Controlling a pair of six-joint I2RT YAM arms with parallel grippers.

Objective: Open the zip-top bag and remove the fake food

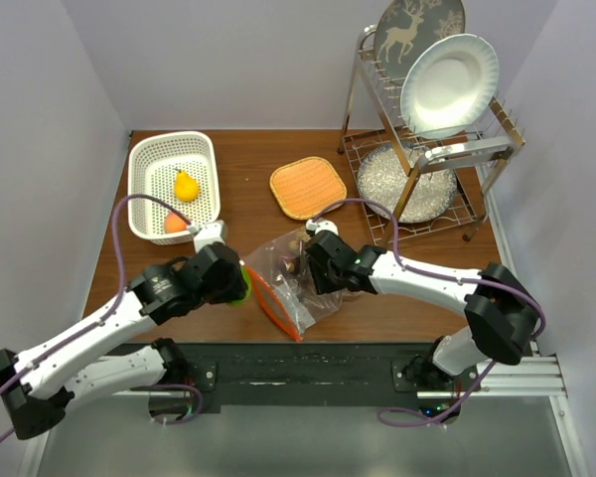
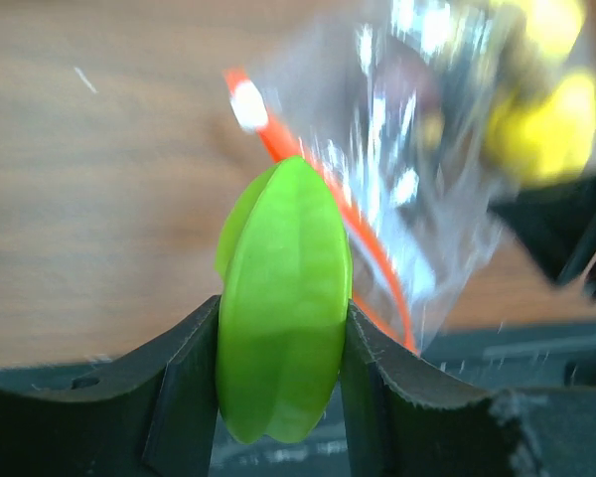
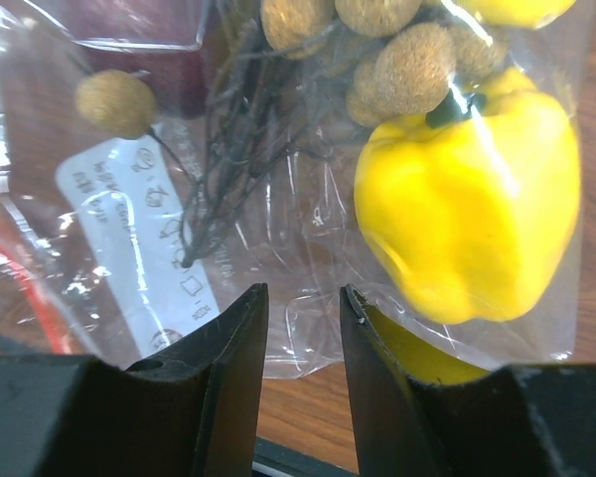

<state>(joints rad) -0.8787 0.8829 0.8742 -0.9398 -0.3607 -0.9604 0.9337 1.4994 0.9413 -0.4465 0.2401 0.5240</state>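
Note:
The clear zip-top bag (image 1: 283,283) lies between the arms, its orange-red zipper strip (image 2: 368,248) hanging open toward the left. My left gripper (image 2: 281,348) is shut on a green fake food piece (image 2: 283,298), held just outside the bag's mouth. My right gripper (image 3: 304,308) stands open over the bag's (image 3: 278,199) far edge, with thin plastic lying in the gap between its fingers. A yellow piece (image 3: 472,214) and a brown grape-like cluster (image 3: 397,60) remain inside the bag. A yellow pear (image 1: 186,185) and an orange peach (image 1: 175,225) lie in the white basket (image 1: 149,164).
The woven orange mat (image 1: 307,186) sits behind the bag. A metal dish rack (image 1: 427,169) with a white plate (image 1: 449,84) stands at the back right. The black base rail (image 1: 308,363) runs along the near edge.

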